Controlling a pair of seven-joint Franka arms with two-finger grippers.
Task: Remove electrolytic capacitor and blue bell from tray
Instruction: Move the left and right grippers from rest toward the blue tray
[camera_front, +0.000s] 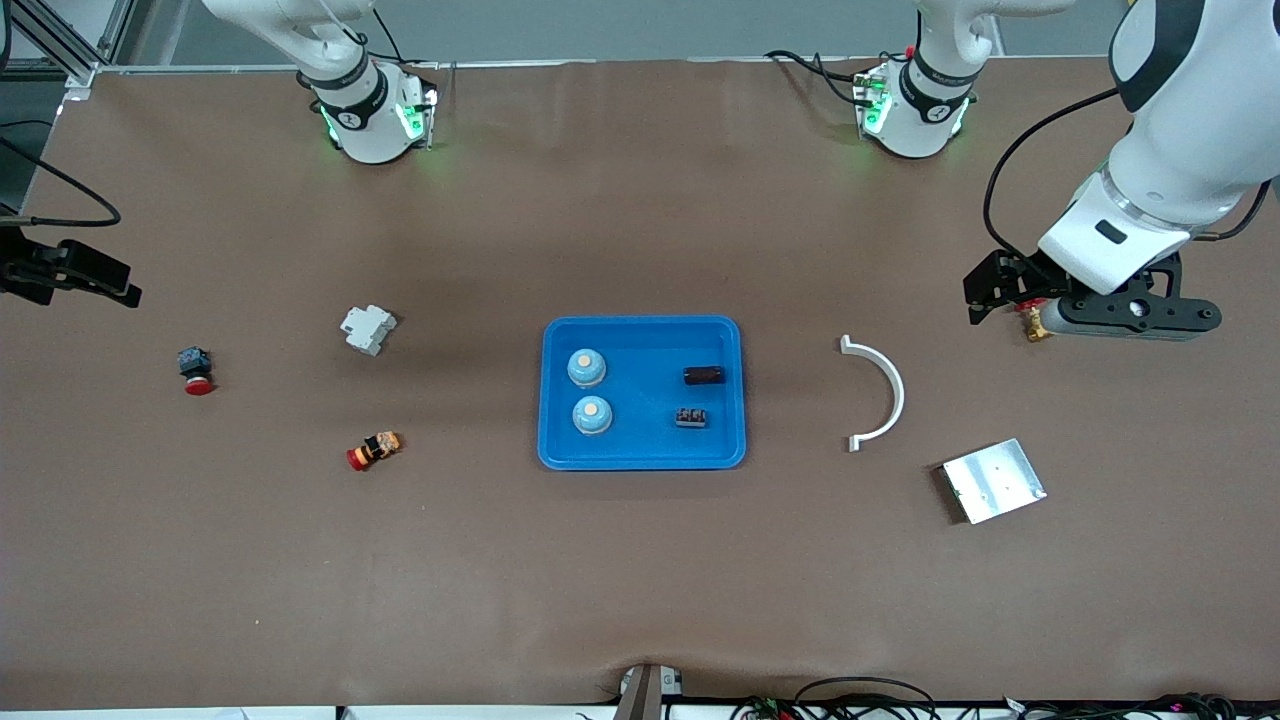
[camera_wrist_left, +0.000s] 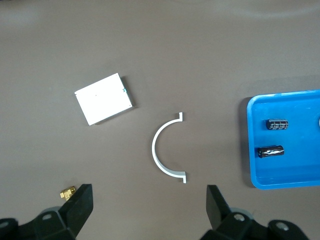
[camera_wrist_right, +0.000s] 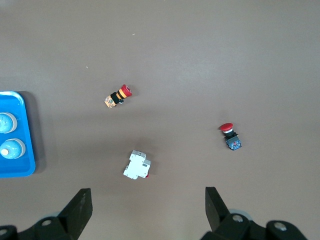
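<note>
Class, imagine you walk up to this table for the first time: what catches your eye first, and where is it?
The bright blue tray at the table's middle stands out, holding two pale blue bells and two dark capacitors. Beside it, toward the left arm's end, lie a white curved bracket and a metal plate. Both open grippers, left gripper and right gripper, hover over the table's ends, holding nothing.

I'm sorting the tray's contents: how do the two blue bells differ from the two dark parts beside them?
The bells are light blue, domed and round with a pale centre button; the dark parts are black and small. The bells lie toward the right arm's end of the blue tray, the dark parts toward the left arm's end. All four lie in the tray, untouched.
</note>
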